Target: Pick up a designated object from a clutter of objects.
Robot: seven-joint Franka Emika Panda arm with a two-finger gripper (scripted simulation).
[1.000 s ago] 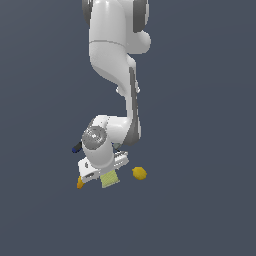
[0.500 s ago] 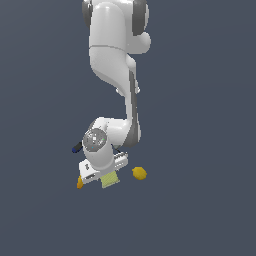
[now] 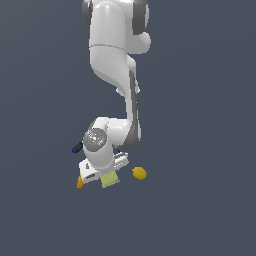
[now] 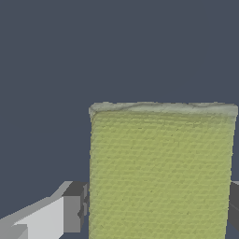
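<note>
Two grey fingers (image 4: 73,207) of the tool (image 4: 156,205) are seen flanking the yellow-green pad (image 4: 161,172), which lies between them; whether it is actually pinched cannot be told. In the exterior view the pad (image 3: 109,179) is found under the arm, the lemon (image 3: 139,173) just beside it.
</note>
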